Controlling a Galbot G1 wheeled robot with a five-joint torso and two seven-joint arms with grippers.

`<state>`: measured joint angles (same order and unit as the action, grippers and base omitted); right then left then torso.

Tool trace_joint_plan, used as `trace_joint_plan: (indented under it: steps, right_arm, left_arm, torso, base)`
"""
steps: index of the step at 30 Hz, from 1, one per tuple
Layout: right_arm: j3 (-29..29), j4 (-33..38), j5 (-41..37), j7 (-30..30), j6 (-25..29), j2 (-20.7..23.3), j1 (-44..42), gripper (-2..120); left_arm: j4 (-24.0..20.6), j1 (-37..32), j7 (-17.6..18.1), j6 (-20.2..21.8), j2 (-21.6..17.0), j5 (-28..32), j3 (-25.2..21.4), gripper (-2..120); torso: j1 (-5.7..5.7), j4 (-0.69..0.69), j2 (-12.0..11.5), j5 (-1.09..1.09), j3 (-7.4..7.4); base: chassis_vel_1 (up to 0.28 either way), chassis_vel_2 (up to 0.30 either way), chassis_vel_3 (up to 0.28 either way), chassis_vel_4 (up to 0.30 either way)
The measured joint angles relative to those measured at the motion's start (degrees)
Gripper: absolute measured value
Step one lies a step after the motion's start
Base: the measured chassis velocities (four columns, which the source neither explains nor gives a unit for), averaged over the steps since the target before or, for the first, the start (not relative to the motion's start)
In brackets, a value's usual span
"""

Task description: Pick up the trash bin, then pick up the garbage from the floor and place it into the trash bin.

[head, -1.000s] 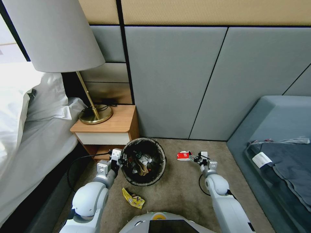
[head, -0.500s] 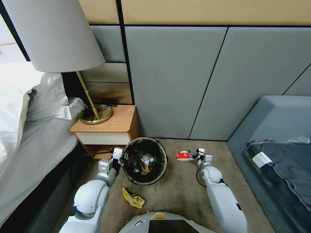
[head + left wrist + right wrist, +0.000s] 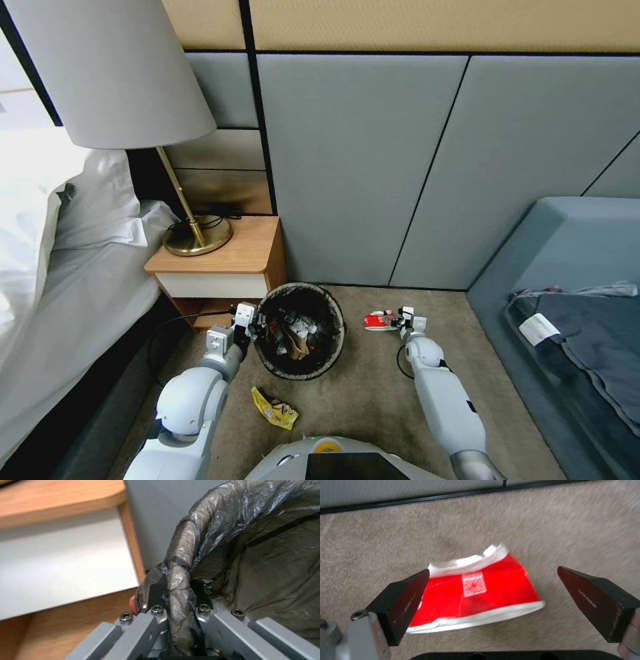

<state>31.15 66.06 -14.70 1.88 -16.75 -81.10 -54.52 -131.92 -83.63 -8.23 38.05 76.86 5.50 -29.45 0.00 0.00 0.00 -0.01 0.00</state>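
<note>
Red-and-white carton [image 3: 476, 592] flat on carpet [image 3: 580, 530], right of trash bin [image 3: 300, 331]. Right gripper [image 3: 493, 602] spread wide, straddling it. Carton looks light, crushable: pinch across flattened sides. Left gripper [image 3: 178, 616] clenched on bin's bagged rim.

Bin [image 3: 300, 331] held above carpet [image 3: 360, 393] before nightstand [image 3: 223, 263], litter inside. Left gripper [image 3: 254, 327] at its left rim. Right gripper [image 3: 398, 322] just beside red-and-white wrapper [image 3: 378, 321]. Yellow wrapper [image 3: 274, 409] lay near the bin.

Trash bin [image 3: 253, 555] cut off; red carton [image 3: 476, 595] blurred
</note>
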Motion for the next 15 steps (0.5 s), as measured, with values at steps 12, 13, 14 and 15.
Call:
trace_joint_plan:
  steps: [12, 13, 14, 15]
  right_arm:
    - [0.87, -7.36, -2.86, 0.98, 0.62, -3.03, 4.69, 100]
    - [0.91, -7.81, -2.87, 1.00, 0.69, -3.21, 5.07, 100]
    - [0.92, -8.37, -2.87, 1.01, 0.82, -3.40, 5.53, 100]
    - [1.04, -10.02, -2.87, 1.08, 1.18, -3.91, 7.07, 100]
  left_arm:
    - [0.67, 0.73, 0.02, 0.32, 0.06, 0.17, 0.50, 1]
    - [0.75, 0.78, 0.02, 0.34, 0.02, 0.16, 0.53, 1]
    - [0.80, 0.82, 0.02, 0.35, -0.02, 0.15, 0.55, 1]
    - [0.92, 0.89, 0.02, 0.37, -0.13, 0.13, 0.57, 1]
  torso:
    - [0.00, 0.00, 0.00, 0.01, 0.00]
    - [0.00, -0.01, 0.00, 0.01, 0.00]
    - [0.00, -0.01, 0.00, 0.00, 0.00]
    - [0.00, 0.00, 0.00, 0.01, 0.00]
  base:
    - [0.000, 0.000, 0.000, 0.000]
    - [0.000, 0.000, 0.000, 0.000]
    - [0.000, 0.000, 0.000, 0.000]
    - [0.000, 0.000, 0.000, 0.000]
